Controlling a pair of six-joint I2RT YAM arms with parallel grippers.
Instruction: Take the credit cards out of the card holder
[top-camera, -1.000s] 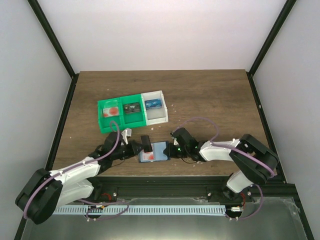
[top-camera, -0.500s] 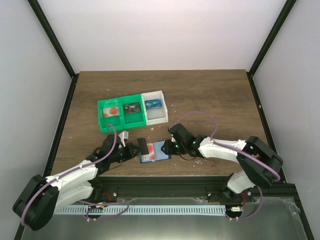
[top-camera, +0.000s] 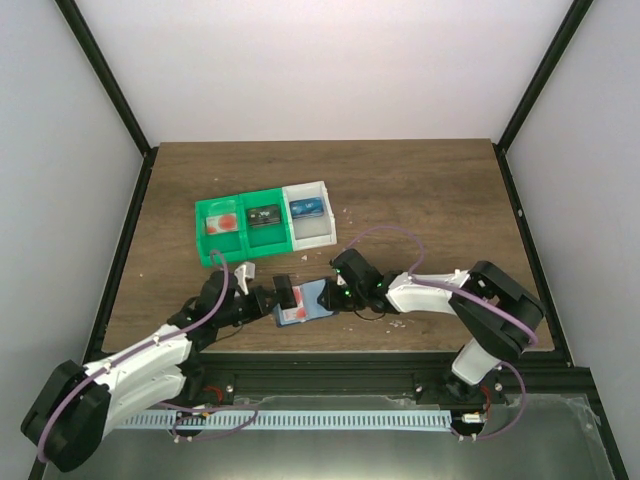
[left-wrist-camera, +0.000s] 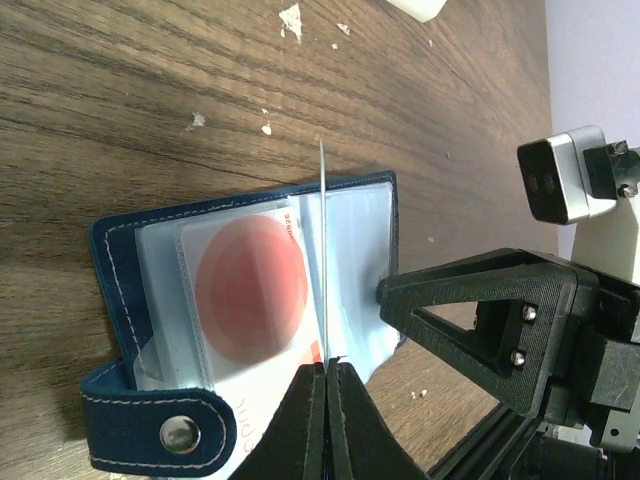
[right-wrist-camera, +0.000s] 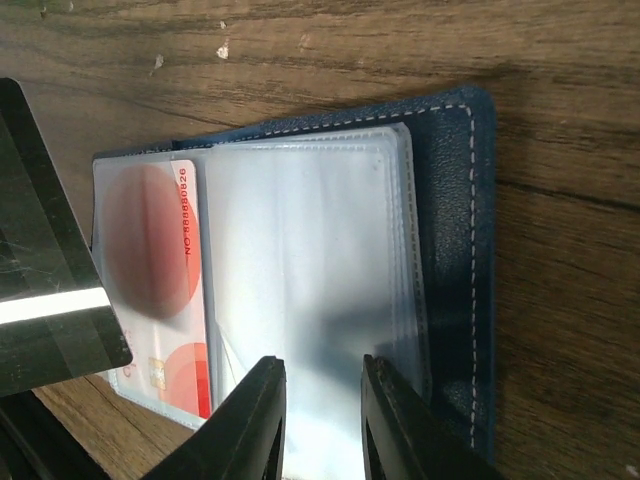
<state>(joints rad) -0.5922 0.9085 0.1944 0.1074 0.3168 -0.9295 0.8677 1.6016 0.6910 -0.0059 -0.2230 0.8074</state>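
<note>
My left hand (left-wrist-camera: 326, 372) is clamped on a dark card (right-wrist-camera: 50, 250), held edge-up above the open card holder (right-wrist-camera: 450, 180) at lower centre. My right hand (right-wrist-camera: 322, 390), fingers slightly apart, seemingly pins its pockets against lifting.

Card holder (left-wrist-camera: 110, 250): navy rim, white stitching, pale-blue clear pockets; pocketed card (left-wrist-camera: 250, 285): white, large red disc; dark card (right-wrist-camera: 40, 250): pale stripe; counter (top-camera: 420, 190): brown wood grain; tray (top-camera: 316, 232): green and white
</note>
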